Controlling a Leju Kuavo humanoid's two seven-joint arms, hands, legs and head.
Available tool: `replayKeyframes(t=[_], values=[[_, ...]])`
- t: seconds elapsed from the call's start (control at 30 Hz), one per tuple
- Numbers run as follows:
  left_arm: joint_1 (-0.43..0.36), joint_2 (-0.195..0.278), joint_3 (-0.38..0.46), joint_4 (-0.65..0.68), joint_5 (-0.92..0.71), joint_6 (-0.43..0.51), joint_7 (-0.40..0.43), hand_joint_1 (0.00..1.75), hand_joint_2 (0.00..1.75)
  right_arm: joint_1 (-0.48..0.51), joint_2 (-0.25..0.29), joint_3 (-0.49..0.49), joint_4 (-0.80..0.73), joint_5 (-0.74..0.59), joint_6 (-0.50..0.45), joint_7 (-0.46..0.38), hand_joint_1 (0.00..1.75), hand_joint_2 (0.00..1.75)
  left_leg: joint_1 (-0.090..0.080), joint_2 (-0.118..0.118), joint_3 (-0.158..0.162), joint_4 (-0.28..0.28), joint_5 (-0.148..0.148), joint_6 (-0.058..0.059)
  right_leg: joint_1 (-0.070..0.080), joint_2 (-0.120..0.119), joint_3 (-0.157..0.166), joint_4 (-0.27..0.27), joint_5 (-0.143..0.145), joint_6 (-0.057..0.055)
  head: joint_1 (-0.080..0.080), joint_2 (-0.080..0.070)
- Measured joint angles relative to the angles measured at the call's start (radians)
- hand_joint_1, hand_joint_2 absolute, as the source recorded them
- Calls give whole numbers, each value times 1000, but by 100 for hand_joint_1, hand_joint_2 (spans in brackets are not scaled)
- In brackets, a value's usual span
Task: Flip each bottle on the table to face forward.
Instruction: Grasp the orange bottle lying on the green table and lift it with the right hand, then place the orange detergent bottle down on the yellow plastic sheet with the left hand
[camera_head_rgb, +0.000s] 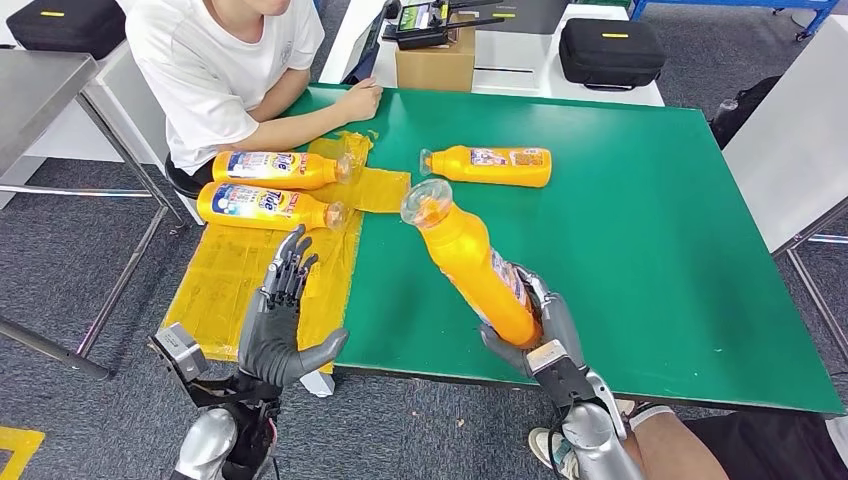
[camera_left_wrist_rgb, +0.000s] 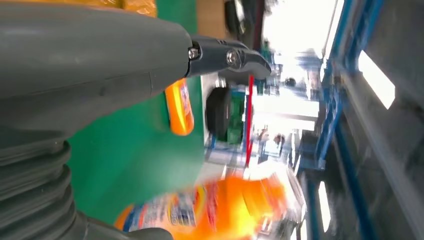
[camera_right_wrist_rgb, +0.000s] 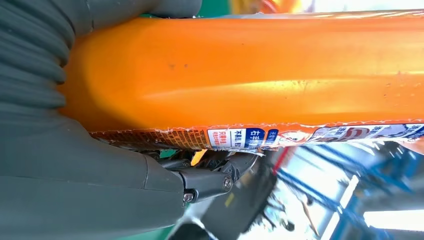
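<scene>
Two bottles (camera_head_rgb: 270, 187) on sheet (camera_head_rgb: 230, 275) at table's (camera_head_rgb: 650, 230) left, third bottle (camera_head_rgb: 490, 166) farther right.

Grey carpet (camera_head_rgb: 90, 270) covers the floor around the green desk (camera_head_rgb: 650, 220). A white table (camera_head_rgb: 520, 75) beyond carries a cardboard box (camera_head_rgb: 436, 62) and black case (camera_head_rgb: 611, 50).

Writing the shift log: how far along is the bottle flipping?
Still under way: two bottles lie label-up on the yellow sheet, near the person. In hand: the right robot hand grips a tilted bottle, raised off the green table. The far bottle also shows a label, which I cannot read. The left robot hand is open.
</scene>
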Motion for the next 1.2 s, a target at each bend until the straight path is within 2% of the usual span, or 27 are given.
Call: replayKeyframes(t=[0.3,0.6,0.73,0.83,0.93,1.07,1.2], values=[[29,-11,-89,9,26,-58,-8,0,175,32,51,-5,-48,14,-15,-47,175,175,0,0,0,0,0,0,0,0,0,0,0,0,0,0],[31,-11,-114,13,25,-62,-8,0,175,35,62,-3,-52,21,-16,-50,175,175,0,0,0,0,0,0,0,0,0,0,0,0,0,0],[27,-10,-141,20,3,-102,-10,0,175,30,67,16,-50,24,-13,-65,175,175,0,0,-1,0,0,0,0,0,0,0,0,0,0,0],[15,-9,-185,29,-26,-129,-19,0,175,11,75,70,-40,27,-15,-69,175,175,0,1,-1,0,0,0,0,0,-1,0,0,0,0,0],[-4,-7,-215,37,-40,-138,-12,0,175,-18,77,151,-16,37,-62,-71,175,175,0,0,-1,0,0,0,0,0,-1,0,0,0,0,0],[-23,-2,-227,57,-26,-138,52,0,175,-58,76,244,32,60,-150,-66,175,175,1,1,-1,0,0,0,1,0,-1,0,0,0,0,0],[-48,-1,-228,108,86,-166,117,0,175,-97,65,360,61,-2,-219,-59,175,175,0,0,-1,0,0,0,0,0,-1,0,0,0,0,0]])
